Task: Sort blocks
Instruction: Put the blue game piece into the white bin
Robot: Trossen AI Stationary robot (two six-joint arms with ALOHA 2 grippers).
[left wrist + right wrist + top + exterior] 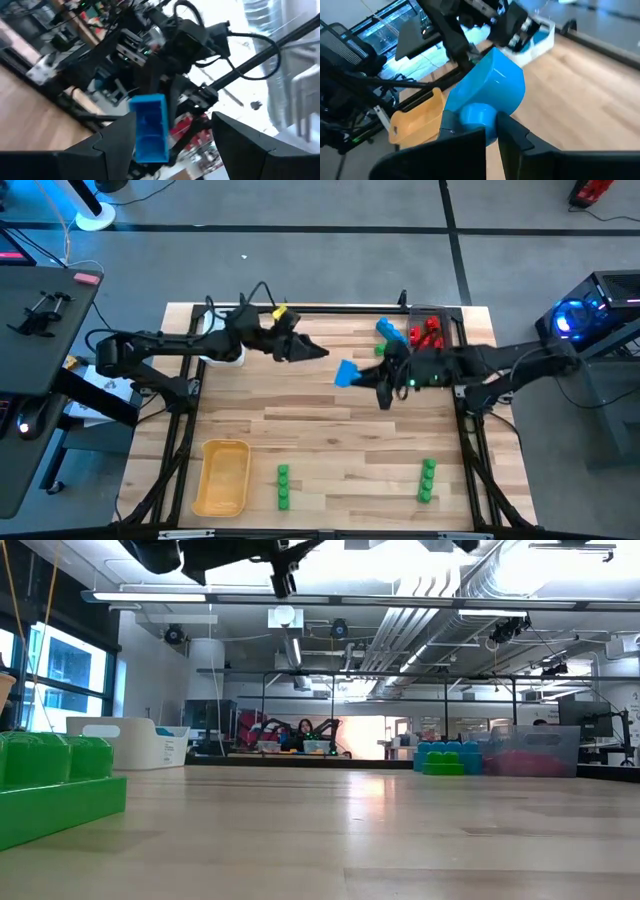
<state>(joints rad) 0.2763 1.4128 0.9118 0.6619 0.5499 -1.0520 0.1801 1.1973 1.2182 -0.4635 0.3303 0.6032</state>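
One blue block [347, 372] gripped by right tool [356, 376], mid-table; left tool [318, 352] open nearby.

Blue block [347, 372] held aloft mid-table; green blocks [283, 486] near front edge.

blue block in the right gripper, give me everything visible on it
The blue block is a glossy plastic toy brick with round studs, one stud bulging between the fingers in the right wrist view. The right gripper is shut on it and holds it tilted, above the table's middle in the high view. The left wrist view shows its hollow rectangular underside. The left gripper is open, beside it and pointing at it, not touching. Only the right fingers touch it.
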